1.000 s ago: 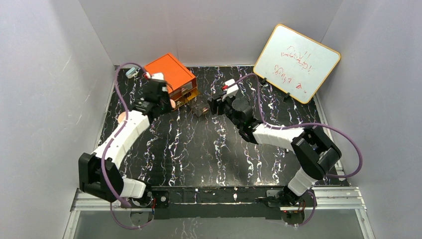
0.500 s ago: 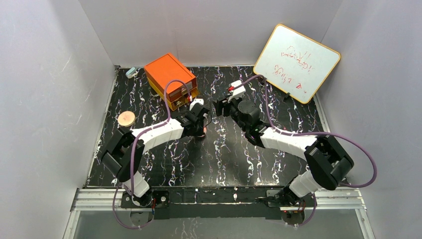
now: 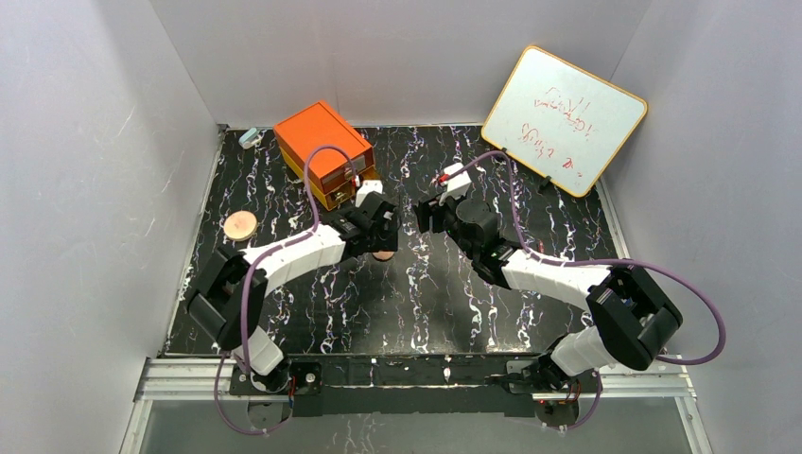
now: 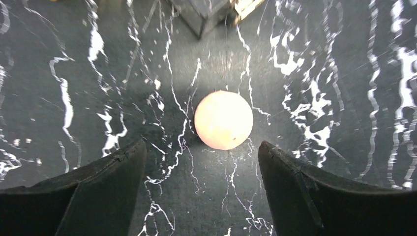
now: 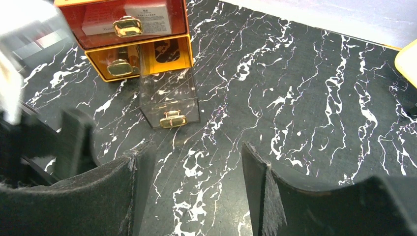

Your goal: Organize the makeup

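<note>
My left tool (image 4: 201, 147) has swung away from the orange drawer box (image 3: 323, 151), now spread wide over the flat peach-pink round disc (image 4: 223, 119) lying centre-frame on the worktop (image 4: 344, 73), light, stiff, slippery, best pinched across its rim; right tool (image 5: 194, 147) likewise parted.

- We see a robot lab cell: plain white walls (image 3: 85, 142) box in a black marbled bench (image 3: 426, 303).
- We note a metal mounting rail (image 3: 426, 376) and a propped whiteboard (image 3: 565, 118).

Red handwriting stood on the whiteboard (image 3: 567, 132), upside down to the camera and too faint to read. A white label (image 5: 147, 18) on the top drawer (image 5: 96, 24) of the orange box (image 3: 317, 132) carried small, unreadable print.
</note>
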You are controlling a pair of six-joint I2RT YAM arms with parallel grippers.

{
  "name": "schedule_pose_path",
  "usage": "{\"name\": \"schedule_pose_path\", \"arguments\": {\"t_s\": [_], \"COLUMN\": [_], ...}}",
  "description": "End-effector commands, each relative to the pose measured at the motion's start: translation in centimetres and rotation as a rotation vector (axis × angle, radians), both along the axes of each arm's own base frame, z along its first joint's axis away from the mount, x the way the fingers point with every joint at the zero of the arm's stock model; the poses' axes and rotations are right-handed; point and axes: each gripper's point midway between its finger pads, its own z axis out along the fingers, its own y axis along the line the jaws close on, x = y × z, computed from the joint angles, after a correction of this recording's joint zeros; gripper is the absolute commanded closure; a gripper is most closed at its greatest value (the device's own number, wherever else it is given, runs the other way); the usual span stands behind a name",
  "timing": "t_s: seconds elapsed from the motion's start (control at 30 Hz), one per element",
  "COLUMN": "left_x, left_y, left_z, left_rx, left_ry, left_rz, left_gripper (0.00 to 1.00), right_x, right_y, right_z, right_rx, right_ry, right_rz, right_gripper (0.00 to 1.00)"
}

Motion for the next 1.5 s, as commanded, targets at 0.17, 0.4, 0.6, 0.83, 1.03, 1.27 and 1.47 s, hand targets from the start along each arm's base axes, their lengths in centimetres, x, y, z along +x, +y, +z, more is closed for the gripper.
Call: {"name": "schedule_pose_path", "arguments": {"t_s": [0.17,0.4,0.6,0.83,1.03,1.27,1.47], "left_x": [3.4,2.7,2.4,4.4,7.3,10.1,9.9], "left_y": [13.1,22.4,27.5,30.6,32.2,32.7,32.9], "left_z": [8.5,4.6,1.1,0.7,0.5,-0.7,-2.7], "left_rx": [-0.092,-0.068,-0.215,-0.163,-0.079,-0.053,-0.031], "left_ry": [-0.156,-0.053,-0.008,0.004,0.053,0.111,0.167], "left_rz": [0.290,0.530,0.740,0.806,0.768,0.713,0.714], "left_gripper": [0.16,0.15,0.16,0.18,0.19,0.33,0.37], "right_x": [-1.6,-4.2,-5.5,-5.5,-5.3,-4.5,-3.1], "right_y": [1.9,6.0,7.6,9.1,10.5,10.9,10.5], "right_z": [1.9,1.1,-0.1,-2.5,-4.0,-5.1,-6.3], "right_rx": [0.003,-0.097,-0.082,-0.098,-0.093,-0.099,-0.088], "right_ry": [-0.021,-0.038,0.014,0.070,0.099,0.108,0.131], "right_rz": [0.109,0.205,0.251,0.289,0.317,0.312,0.269], "right_gripper": [0.29,0.33,0.36,0.37,0.37,0.37,0.38]}}
